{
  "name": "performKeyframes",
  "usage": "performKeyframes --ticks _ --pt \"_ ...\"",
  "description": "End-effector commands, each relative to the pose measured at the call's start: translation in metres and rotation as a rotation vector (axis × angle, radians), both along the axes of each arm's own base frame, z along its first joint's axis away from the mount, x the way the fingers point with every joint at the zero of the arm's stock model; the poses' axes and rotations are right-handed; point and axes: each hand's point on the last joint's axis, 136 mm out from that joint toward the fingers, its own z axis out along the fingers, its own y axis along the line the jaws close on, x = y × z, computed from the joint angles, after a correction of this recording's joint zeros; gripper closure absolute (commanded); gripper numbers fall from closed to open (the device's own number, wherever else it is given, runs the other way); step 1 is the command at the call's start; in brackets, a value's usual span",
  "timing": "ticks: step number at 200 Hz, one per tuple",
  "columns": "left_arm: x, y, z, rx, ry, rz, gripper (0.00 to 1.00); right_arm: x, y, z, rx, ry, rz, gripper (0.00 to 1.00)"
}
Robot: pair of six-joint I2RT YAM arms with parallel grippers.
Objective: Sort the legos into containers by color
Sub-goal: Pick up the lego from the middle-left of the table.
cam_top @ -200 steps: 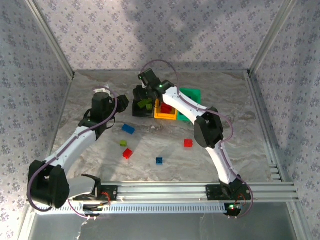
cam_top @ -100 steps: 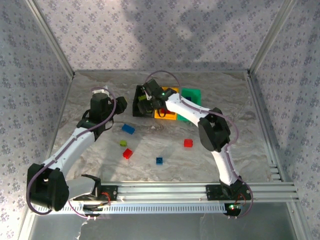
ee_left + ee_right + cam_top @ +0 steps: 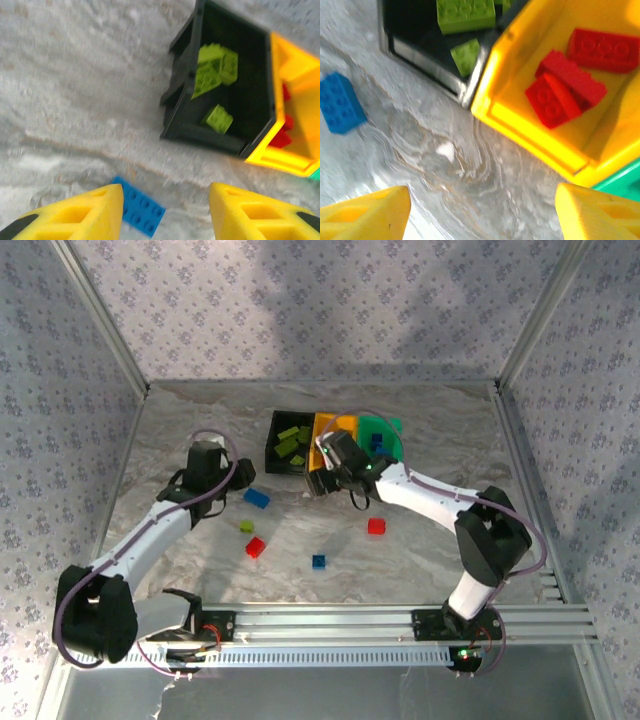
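**Brick-sorting bench: stock at my remote station**

**Tools**
- Left gripper [image 3: 165,216]: released. The jaws stand apart with nothing between them. It hangs low over the table [image 3: 450,440], to the left of the black bin [image 3: 181,90].
- Right gripper [image 3: 480,220]: released. The jaws are spread wide and empty. It sits over bare table just in front of the spot where the black bin and the yellow bin [image 3: 530,135] meet.

**Bins** (one row at the far middle of the table, sides touching)
- Black bin, leftmost: holds several lime bricks [image 3: 215,65].
- Yellow bin, middle: holds at least three red bricks [image 3: 565,85]. From above, my right arm covers part of it.
- Green bin [image 3: 392,428], rightmost: holds blue bricks.

**Loose bricks on the table**
- Large blue brick [image 3: 140,212]: lies flat under the left gripper, just beside its left finger and close to the black bin's near wall.
- Loose lime brick [image 3: 246,526]: nearer to me than the large blue brick.
- Left red brick [image 3: 255,547]: just beside the loose lime brick, on the near side.
- Small blue brick [image 3: 318,561]: mid-table, nearest the arm bases.
- Right red brick [image 3: 376,526]: lies alone nearer to me than the right gripper.
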Motion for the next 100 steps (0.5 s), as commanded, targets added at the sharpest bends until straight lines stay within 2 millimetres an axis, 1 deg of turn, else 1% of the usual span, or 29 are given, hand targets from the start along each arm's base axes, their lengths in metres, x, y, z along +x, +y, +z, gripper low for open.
performKeyframes --ticks 1,17,34,45,65,80,100 --pt "-0.028 0.002 -0.014 -0.002 0.062 -0.046 0.51 -0.007 -0.014 -0.005 -0.032 -0.055 0.003 0.22" --pt "-0.046 0.005 -0.029 -0.005 0.106 -0.057 0.51 -0.012 -0.022 -0.013 -0.038 -0.067 0.0 0.22" --pt "-0.063 0.012 -0.044 0.03 0.17 -0.057 0.51 -0.014 -0.03 -0.015 -0.042 -0.096 -0.011 0.22" --pt "-0.071 0.015 -0.049 0.051 0.212 -0.064 0.51 -0.012 -0.035 -0.015 -0.039 -0.113 -0.027 0.22" --pt "-0.082 0.012 -0.054 0.045 0.263 -0.092 0.51 -0.008 -0.043 -0.024 -0.027 -0.101 -0.068 0.22" --pt "-0.089 0.012 -0.059 0.051 0.317 -0.1 0.51 -0.009 -0.043 -0.033 -0.029 -0.076 -0.071 0.22" --pt "-0.093 0.012 -0.069 0.069 0.373 -0.115 0.51 -0.011 -0.043 -0.04 -0.035 -0.059 -0.071 0.22"
